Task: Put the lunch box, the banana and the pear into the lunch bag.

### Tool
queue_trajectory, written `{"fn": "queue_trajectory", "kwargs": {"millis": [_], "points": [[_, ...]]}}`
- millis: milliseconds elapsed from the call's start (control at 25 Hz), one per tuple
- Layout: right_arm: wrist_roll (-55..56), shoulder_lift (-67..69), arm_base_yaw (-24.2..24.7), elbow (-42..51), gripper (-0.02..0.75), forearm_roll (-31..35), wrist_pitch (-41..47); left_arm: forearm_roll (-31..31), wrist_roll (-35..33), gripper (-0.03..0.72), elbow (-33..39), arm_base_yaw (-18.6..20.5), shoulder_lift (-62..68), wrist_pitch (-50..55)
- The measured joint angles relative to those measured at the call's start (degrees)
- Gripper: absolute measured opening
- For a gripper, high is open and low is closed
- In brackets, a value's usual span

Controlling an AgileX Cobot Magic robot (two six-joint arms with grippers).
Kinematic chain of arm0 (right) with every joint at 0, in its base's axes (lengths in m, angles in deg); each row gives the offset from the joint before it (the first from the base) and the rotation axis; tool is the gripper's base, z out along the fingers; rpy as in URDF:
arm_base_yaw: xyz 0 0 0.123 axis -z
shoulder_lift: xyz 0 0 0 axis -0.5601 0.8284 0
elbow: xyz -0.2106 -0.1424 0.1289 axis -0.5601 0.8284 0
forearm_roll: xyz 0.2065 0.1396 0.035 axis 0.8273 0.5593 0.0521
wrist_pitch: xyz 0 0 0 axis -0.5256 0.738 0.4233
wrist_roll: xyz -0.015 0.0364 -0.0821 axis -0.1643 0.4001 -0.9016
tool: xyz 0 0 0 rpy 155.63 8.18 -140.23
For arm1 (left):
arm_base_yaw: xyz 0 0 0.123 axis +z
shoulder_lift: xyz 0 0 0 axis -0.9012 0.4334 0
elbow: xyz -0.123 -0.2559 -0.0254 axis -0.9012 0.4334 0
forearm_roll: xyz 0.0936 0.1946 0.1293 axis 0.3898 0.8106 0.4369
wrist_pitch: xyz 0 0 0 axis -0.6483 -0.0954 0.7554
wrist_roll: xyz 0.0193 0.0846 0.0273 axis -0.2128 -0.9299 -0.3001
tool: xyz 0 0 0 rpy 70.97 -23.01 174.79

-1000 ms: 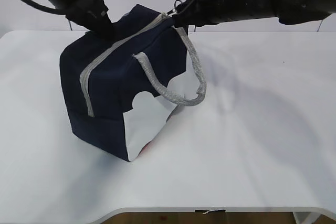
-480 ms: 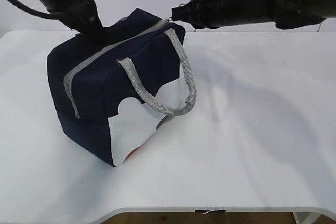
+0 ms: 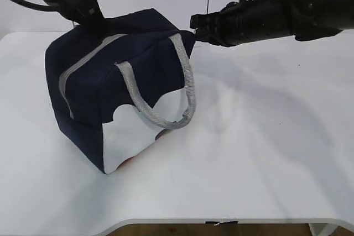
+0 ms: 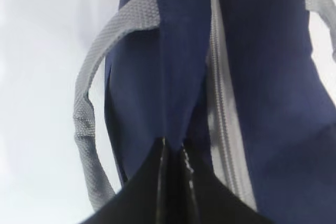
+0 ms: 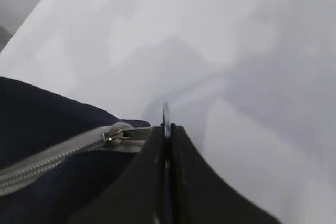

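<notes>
The navy lunch bag [image 3: 110, 78] stands tilted on the white table, its grey zipper [image 3: 88, 62] running closed along the top. My left gripper [image 3: 95, 25] is shut on a fold of navy fabric at the bag's far top corner; in the left wrist view the left gripper [image 4: 172, 146] pinches that fold beside the zipper [image 4: 220, 129]. My right gripper [image 3: 194, 29] is shut on the ring zipper pull [image 5: 166, 113] at the bag's right end, just past the slider [image 5: 116, 132]; the right gripper [image 5: 167, 129] holds the ring edge-on. The lunch box, banana and pear are out of view.
A grey webbing handle [image 3: 168, 111] hangs loose over the bag's white lower panel [image 3: 130, 136]. The white table [image 3: 265, 153] stretches to the right and front of the bag; its front edge runs along the bottom of the exterior view.
Both grippers keep their holds. The left gripper has drawn the bag leftward and the bag has turned and tilted more; the right gripper now sits slightly lower and further right.
</notes>
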Motion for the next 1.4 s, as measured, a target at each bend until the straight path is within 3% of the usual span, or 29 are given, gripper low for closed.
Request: {"fn": "queue_trajectory", "kwargs": {"millis": [720, 1000, 1400], "points": [[8.5, 5.9, 0.4, -0.4, 0.006, 0.8, -9.1, 0.3, 0.0, 0.003, 0.0, 0.0, -0.6, -1.1], [8.8, 5.9, 0.5, -8.1, 0.006, 0.1, -15.6, 0.8, 0.0, 0.003, 0.0, 0.0, -0.6, -0.9], [6.6, 5.9, 0.6, -11.2, 0.006, -1.2, -10.6, 1.4, 0.0, 0.002, 0.0, 0.1, -0.7, -0.9]]}}
